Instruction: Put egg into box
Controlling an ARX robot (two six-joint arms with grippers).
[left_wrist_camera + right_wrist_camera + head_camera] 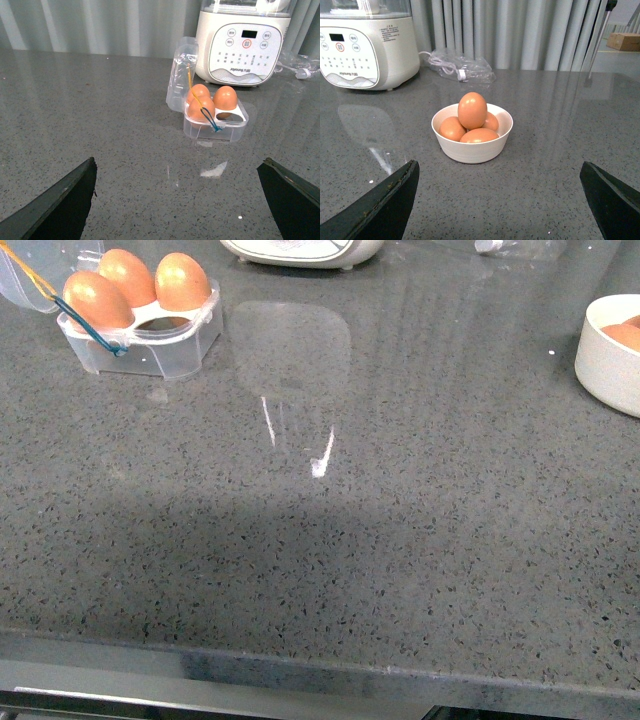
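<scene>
The clear box [150,352] stands at the counter's far left with its lid [181,75] swung open. Three brown eggs [182,282] fill its slots and one slot [224,115] is empty. In the left wrist view the box [215,127] lies well ahead of my left gripper [178,162], which is open and empty. A white bowl [472,150] holds several eggs, one egg [472,110] standing on top. My right gripper [500,164] is open well short of that bowl, holding nothing. Neither arm shows in the front view, where the bowl [606,365] sits at the right edge.
A white kitchen appliance [242,45] stands behind the box at the back of the counter. A clear plastic bag with a cable [460,67] lies beside the appliance. The grey speckled counter's front edge [320,670] runs along the bottom of the front view.
</scene>
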